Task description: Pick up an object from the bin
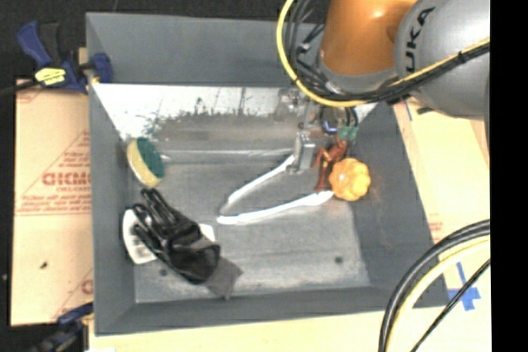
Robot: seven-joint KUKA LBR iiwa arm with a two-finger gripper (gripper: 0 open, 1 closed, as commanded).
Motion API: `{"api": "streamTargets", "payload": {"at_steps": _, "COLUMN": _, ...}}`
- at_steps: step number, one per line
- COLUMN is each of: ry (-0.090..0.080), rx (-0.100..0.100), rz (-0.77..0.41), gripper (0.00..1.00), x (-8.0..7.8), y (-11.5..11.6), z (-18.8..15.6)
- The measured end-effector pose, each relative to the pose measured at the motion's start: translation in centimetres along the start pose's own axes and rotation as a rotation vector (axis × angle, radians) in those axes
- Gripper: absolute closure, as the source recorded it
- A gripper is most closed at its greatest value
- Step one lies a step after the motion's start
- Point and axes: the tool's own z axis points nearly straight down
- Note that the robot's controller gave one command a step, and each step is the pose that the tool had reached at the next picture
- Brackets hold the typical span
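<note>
Fingers clenched tip to tip, over grey metal bin floor — black tangle nearby

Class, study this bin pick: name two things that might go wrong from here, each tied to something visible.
1. The gripper has two long white curved fingers; lifted by their tips, an object could tilt and might slip.
2. The orange pumpkin-shaped toy lies close beside the gripper and one white finger's base, so it may get knocked or dragged along.
</note>
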Motion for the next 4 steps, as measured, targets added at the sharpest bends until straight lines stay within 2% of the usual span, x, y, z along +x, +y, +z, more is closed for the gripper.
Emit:
{"api": "streamTargets", "payload": {"at_steps": 1, "ry": 0.0, "rx": 0.0, "rz": 0.0, "gripper": 0.0, "x": 0.0, "y": 0.0, "z": 0.0}}
{"api": "streamTargets", "payload": {"at_steps": 2, "ry": 0.005, "rx": -0.001, "rz": 0.033, "gripper": 0.0, "x": 1.8, "y": 0.3, "z": 10.1}}
{"api": "streamTargets", "payload": {"at_steps": 3, "ry": -0.021, "rx": -0.001, "rz": 0.053, "gripper": 0.0, "x": 0.6, "y": -0.1, "z": 9.1}}
{"api": "streamTargets", "payload": {"at_steps": 4, "ry": -0.019, "rx": 0.0, "rz": 0.042, "gripper": 0.0, "x": 0.7, "y": -0.1, "z": 9.4}}
